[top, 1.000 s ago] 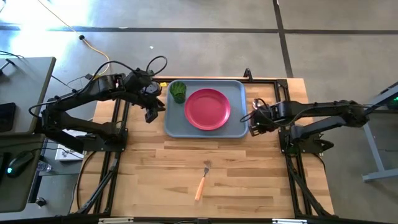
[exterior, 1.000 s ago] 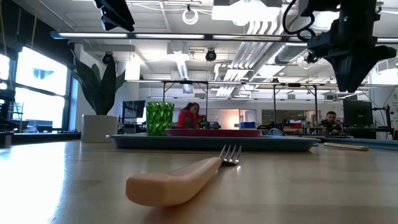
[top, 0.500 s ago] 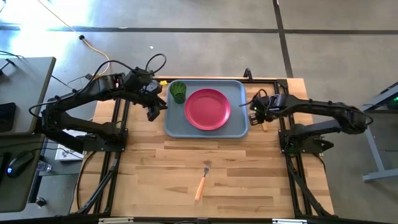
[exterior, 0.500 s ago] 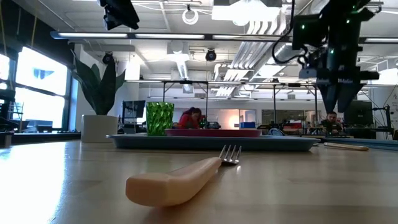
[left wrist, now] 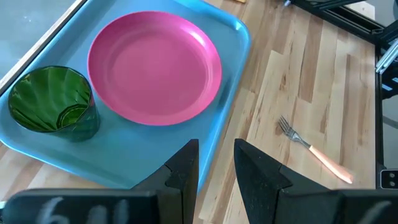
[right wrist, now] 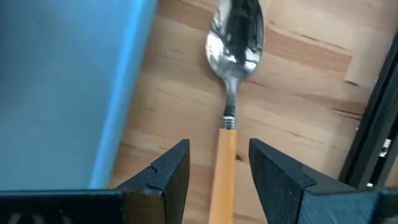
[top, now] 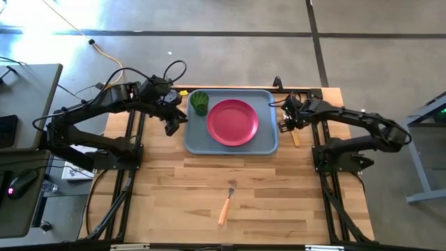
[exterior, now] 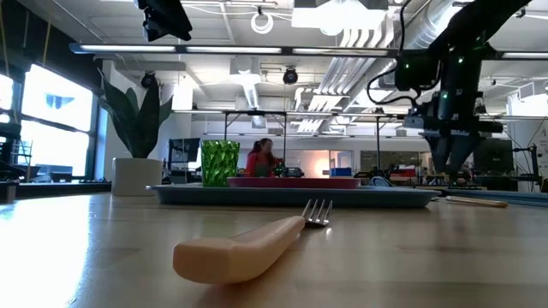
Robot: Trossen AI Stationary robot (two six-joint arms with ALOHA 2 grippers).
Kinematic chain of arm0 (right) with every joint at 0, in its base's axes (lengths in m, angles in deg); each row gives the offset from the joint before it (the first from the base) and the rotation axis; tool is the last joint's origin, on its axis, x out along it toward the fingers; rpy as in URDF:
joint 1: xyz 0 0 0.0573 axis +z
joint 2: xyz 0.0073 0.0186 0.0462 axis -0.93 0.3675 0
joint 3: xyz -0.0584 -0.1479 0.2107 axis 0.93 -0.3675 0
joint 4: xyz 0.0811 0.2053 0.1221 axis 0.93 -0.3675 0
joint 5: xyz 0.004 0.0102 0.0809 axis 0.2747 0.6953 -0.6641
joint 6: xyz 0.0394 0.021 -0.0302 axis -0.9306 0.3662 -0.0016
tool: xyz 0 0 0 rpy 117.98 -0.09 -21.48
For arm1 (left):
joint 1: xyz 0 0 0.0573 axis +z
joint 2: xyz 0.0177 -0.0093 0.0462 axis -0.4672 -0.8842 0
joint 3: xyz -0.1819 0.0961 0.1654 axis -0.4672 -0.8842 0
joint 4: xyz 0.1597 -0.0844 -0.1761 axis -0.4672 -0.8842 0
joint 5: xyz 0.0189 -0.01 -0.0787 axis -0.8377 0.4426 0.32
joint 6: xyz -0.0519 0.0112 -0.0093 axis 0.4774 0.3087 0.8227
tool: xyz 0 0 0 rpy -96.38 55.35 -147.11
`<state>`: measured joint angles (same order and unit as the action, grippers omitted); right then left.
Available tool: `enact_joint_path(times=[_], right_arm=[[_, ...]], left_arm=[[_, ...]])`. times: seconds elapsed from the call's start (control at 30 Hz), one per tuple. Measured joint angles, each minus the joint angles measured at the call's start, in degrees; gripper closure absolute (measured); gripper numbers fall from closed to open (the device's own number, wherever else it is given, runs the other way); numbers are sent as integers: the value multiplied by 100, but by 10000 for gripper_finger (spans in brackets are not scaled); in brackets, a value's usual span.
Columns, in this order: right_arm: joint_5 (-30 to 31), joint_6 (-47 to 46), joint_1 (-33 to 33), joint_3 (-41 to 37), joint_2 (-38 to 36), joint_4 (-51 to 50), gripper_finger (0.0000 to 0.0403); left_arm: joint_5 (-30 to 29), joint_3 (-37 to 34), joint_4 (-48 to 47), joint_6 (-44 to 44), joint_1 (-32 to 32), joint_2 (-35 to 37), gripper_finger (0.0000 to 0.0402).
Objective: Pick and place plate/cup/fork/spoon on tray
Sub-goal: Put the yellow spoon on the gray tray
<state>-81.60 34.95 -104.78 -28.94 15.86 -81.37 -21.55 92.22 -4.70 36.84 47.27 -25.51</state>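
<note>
A leafy plant in a white pot (exterior: 135, 162) stands behind the wooden table (top: 209, 178).

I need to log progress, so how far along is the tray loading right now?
Done: the pink plate and green cup sit on the tray. In hand: the right tool is open, hovering above the spoon on the table beside the tray, not gripping yet. Left: the fork lies untouched on the table. The left tool waits open beside the tray.
</note>
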Motion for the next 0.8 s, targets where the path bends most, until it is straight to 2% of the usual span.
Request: enact_joint_path(times=[0.37,0.67,0.8], right_arm=[[-304,743,-501,2,1202,310,247],[-317,1010,-531,35,1803,381,248],[-384,1026,-544,39,1895,374,265]], left_arm=[[-1,2,0,149,0,2,311],[-37,2,-1,146,0,2,311],[-44,2,-2,144,0,2,311]])
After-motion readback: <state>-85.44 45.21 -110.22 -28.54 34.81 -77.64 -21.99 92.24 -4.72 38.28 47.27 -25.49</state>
